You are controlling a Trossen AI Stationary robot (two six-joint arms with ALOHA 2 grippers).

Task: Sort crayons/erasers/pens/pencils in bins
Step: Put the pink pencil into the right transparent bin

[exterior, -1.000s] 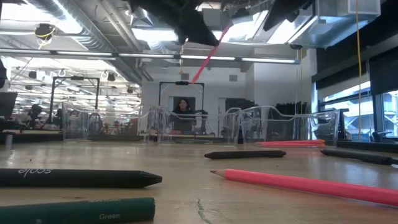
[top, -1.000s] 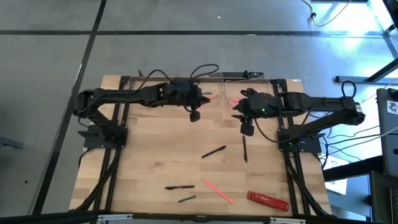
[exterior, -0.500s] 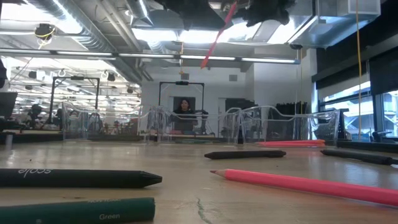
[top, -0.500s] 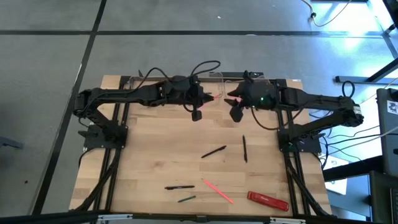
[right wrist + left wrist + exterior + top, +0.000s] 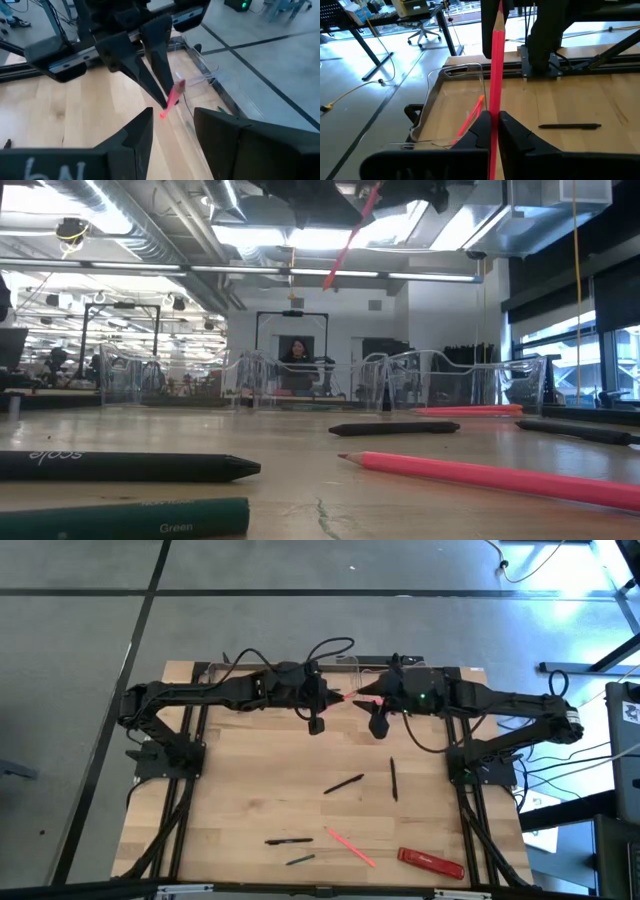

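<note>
Left gripper (image 5: 494, 122) is pinched on a pink pencil (image 5: 495, 75), raised above the far edge of the table (image 5: 250, 800), the grip taken low on the shaft so most of the length projects beyond the fingertips. Right gripper (image 5: 172, 125) is seen facing it with fingers spread, the pencil's far end lying just ahead of that gap; a handover is judged to be in hand, the free length being offered for a second grip. Long axis of the held pencil runs from one gripper toward the other, sharpened tip leading away from the left gripper. Clear bins (image 5: 445, 107) sit just below and beyond the left gripper, one already holding a pink stick (image 5: 471, 114). Well in front of both grippers, on the near boards, a black pen (image 5: 343, 784), a second dark pen (image 5: 393, 780), a pink pencil (image 5: 351, 848) and a red bar (image 5: 431, 862) remain unsorted.
</note>
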